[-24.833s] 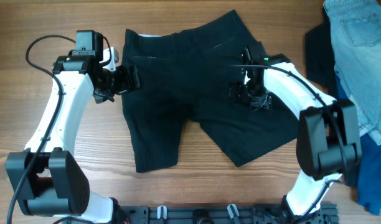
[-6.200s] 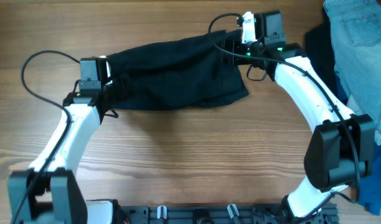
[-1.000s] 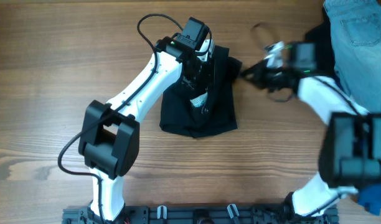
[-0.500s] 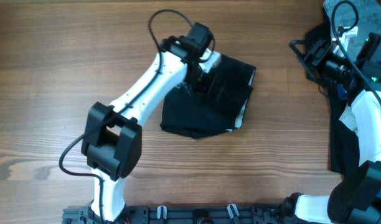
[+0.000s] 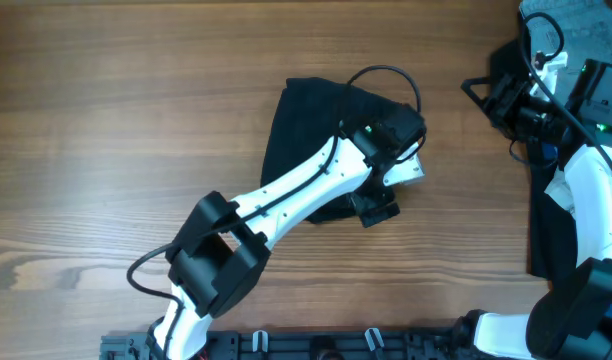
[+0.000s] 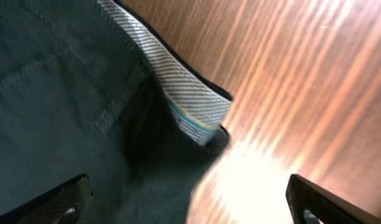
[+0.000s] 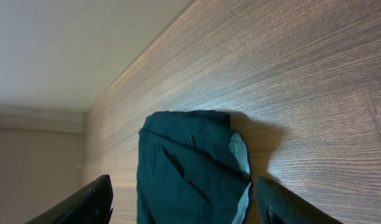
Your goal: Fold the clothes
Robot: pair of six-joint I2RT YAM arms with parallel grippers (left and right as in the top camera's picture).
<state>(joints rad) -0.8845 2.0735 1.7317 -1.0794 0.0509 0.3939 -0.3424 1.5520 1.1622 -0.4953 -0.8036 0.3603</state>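
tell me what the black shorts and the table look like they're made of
The shorts: woven cloth, probably cotton twill, matte black; stitched seams show and it creases softly. Their inner band: a pale, finely striped woven lining. The table: wood or wood-look laminate, with long grain lines and a slight sheen; I cannot tell which.

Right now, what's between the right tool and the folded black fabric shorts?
Nothing but bare wooden table lies between the right tool and the black fabric shorts; the overhead view shows it.
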